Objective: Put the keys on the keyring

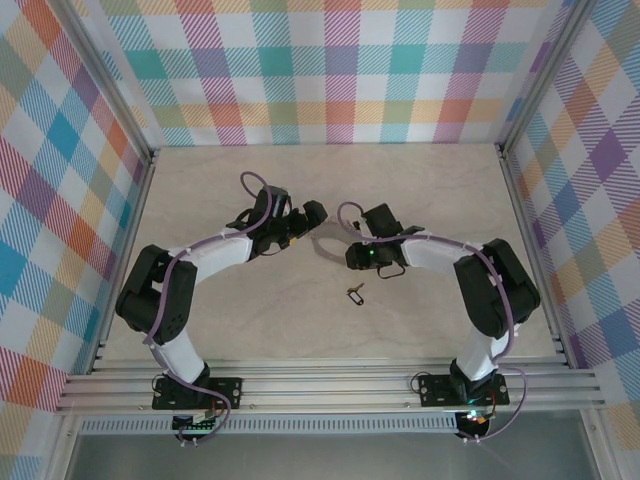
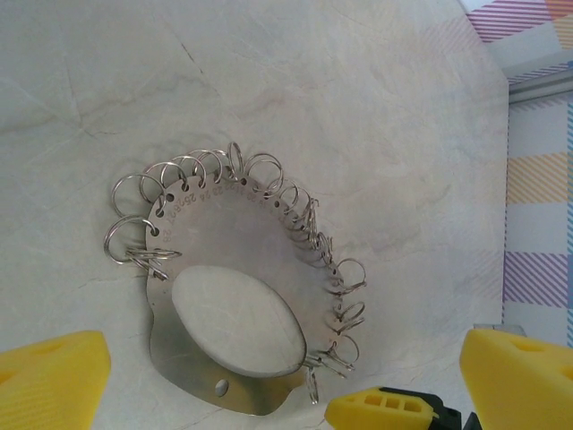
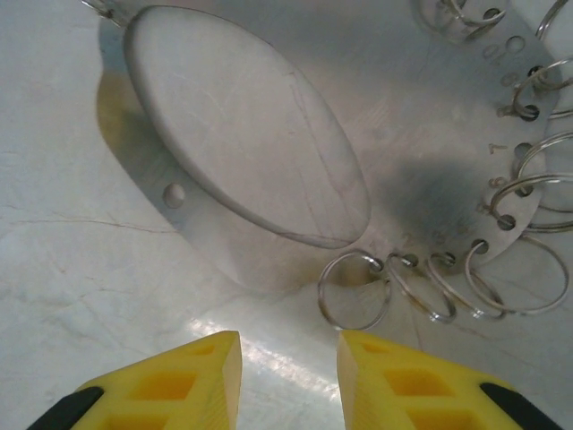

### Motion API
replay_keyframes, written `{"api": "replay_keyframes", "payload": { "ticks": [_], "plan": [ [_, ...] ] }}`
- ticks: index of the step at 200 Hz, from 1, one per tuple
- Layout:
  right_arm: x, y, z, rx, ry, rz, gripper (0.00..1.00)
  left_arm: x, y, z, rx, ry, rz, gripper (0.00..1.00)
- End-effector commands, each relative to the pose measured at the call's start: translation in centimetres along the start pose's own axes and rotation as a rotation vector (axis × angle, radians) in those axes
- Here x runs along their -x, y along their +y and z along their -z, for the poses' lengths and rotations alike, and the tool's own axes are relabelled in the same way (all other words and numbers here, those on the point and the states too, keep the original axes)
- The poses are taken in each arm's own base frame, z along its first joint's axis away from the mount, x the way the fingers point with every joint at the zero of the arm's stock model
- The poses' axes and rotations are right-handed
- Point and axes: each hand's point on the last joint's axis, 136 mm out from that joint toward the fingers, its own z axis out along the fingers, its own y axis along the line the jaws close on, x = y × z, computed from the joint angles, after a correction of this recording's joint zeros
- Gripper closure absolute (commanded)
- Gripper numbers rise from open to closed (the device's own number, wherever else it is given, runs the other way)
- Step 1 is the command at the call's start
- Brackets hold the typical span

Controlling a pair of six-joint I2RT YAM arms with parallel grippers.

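Pale tabletop (image 3: 81,269); right claw (image 3: 286,348) gapes, empty, near keyring (image 3: 430,134).

Walls (image 1: 330,70) carry a plaid of teal, purple, orange, yellow and green bands on white; the table (image 1: 420,190) is pale beige with faint grey veining, bordered by silver-grey rails (image 1: 330,385). Left arm (image 1: 215,250) and right arm (image 1: 440,255) are white with black joints and lilac cables (image 1: 250,185); left gripper (image 2: 286,345) and right gripper (image 3: 291,340) have bright yellow fingers (image 3: 170,385) edged with black. The keyring (image 2: 233,237) is dull silver with shinier silver rings (image 2: 125,242), the key (image 1: 356,294) brassy brown with a black-edged white tag.
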Motion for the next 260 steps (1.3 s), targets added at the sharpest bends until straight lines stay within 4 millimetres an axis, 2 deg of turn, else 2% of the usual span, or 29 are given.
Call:
{"api": "replay_keyframes", "payload": {
  "ticks": [1, 73, 159, 207, 260],
  "plan": [
    [0.0, -0.5, -0.3, -0.060, 0.016, 0.055, 0.66, 0.4, -0.7, 1.0, -0.014, -0.029, -0.023, 0.00],
    [0.3, -1.3, -1.1, -0.131, 0.008, 0.103, 0.66, 0.5, -0.8, 0.9, -0.022, -0.035, -0.022, 0.00],
    [1.6, -1.1, -1.0, -0.140, -0.013, 0.123, 0.73, 0.5, -1.1, 0.8, -0.041, -0.035, -0.017, 0.00],
    [1.5, -1.2, -1.4, -0.145, -0.001, 0.131, 0.76, 0.5, -1.2, 0.8, -0.043, -0.036, -0.018, 0.00],
    [1.1, -1.3, -1.2, -0.145, 0.008, 0.138, 0.71, 0.5, -1.2, 0.8, -0.047, -0.038, -0.015, 0.00]
  ]
}}
